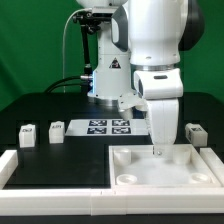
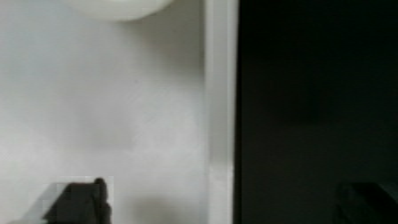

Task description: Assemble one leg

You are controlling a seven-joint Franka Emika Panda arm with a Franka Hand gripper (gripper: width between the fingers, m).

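Three small white legs with tags stand on the black table in the exterior view: two at the left (image 1: pixel 27 135) (image 1: pixel 57 130) and one at the right (image 1: pixel 192 131). A fourth does not show. My gripper (image 1: pixel 160 149) points straight down at the far edge of the large white tray-like part (image 1: pixel 190 168). In the wrist view my gripper (image 2: pixel 222 205) is open and empty, its dark fingertips (image 2: pixel 80 202) wide apart. One is over the white part (image 2: pixel 107 110), the other over the black table. A round socket (image 2: pixel 125 8) shows at the frame's edge.
The marker board (image 1: pixel 110 126) lies flat behind the tray-like part, by the arm's base. A raised white border (image 1: pixel 20 165) runs along the table's front and the exterior view's left. The arm's body stands above the tray's far side.
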